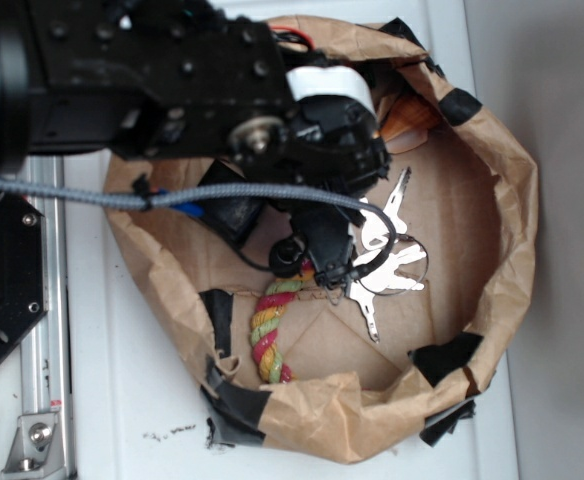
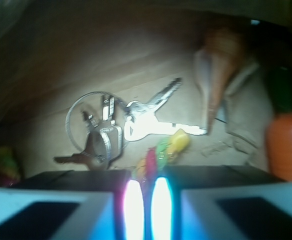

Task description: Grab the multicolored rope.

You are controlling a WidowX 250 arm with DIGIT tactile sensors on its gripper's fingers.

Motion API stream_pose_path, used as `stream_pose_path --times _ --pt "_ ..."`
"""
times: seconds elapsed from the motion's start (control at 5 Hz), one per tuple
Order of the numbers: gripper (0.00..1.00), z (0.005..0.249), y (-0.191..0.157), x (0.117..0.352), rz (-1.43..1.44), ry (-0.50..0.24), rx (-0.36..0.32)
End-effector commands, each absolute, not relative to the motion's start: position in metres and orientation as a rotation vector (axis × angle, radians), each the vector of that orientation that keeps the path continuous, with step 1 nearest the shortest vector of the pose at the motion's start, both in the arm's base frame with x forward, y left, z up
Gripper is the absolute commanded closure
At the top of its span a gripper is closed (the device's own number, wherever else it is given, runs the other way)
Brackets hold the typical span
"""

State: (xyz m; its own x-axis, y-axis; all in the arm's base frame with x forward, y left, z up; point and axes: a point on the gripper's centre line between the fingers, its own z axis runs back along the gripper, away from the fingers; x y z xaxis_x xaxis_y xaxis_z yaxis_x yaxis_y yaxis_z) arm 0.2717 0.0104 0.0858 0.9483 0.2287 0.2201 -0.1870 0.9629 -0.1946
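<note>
The multicolored rope (image 1: 270, 335), a short twisted cord of red, yellow and green strands, lies on the floor of the brown paper bag (image 1: 512, 180) at its near left. Its upper end runs under my gripper (image 1: 317, 275). In the wrist view the rope (image 2: 167, 149) lies beyond and beneath my two fingertips, which stand almost together with only a thin slit between them. My gripper (image 2: 146, 200) is nearly shut above that end of the rope.
A bunch of silver keys on a ring (image 1: 387, 255) lies just right of the gripper, seen in the wrist view as keys (image 2: 111, 131). An orange toy carrot (image 2: 286, 145) and a cone-shaped shell (image 2: 216, 70) sit farther in. Crumpled bag walls ring everything.
</note>
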Motion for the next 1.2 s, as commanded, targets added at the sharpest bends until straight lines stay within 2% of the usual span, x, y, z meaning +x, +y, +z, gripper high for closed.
stream_pose_path --times 0.0,0.2,0.4,0.6,0.8,1.0 --pt "0.00 0.104 -0.001 0.277 0.272 -0.132 -0.170" --pt "0.00 0.080 -0.027 0.256 0.459 -0.089 -0.135" --pt "0.00 0.056 -0.043 0.244 0.643 -0.046 -0.131" --pt "0.00 0.034 -0.044 0.240 0.755 0.011 -0.113" --pt "0.87 0.019 -0.044 0.237 0.792 0.045 -0.101" --pt "1.00 0.007 -0.049 0.236 0.806 0.070 -0.078"
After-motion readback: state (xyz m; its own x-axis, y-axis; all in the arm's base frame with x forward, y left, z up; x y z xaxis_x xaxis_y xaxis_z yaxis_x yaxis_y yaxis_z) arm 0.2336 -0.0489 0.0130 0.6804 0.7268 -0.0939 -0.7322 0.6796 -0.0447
